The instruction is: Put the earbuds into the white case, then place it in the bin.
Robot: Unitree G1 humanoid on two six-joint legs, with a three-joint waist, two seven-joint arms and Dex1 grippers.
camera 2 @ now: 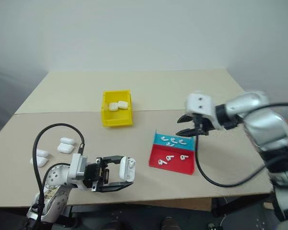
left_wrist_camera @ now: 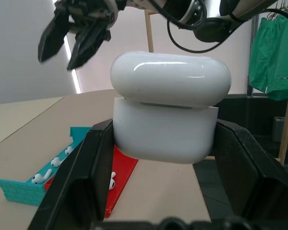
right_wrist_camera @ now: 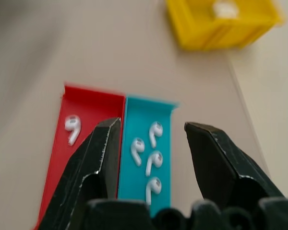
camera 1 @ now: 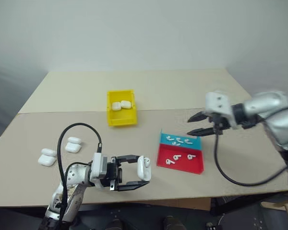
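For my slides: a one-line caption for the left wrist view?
Left pincer shut on the white case, right pincer open above the earbud tray.

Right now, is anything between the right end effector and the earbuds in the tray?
Nothing visible blocks it. The right end effector hovers open above the blue half of the tray, where four earbuds lie uncovered between its fingers in the wrist view. The tray's low back wall stands behind them, not in the path.

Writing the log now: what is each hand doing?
Left hand: closed on a white case.
Right hand: open, holding nothing, above the tray of earbuds.
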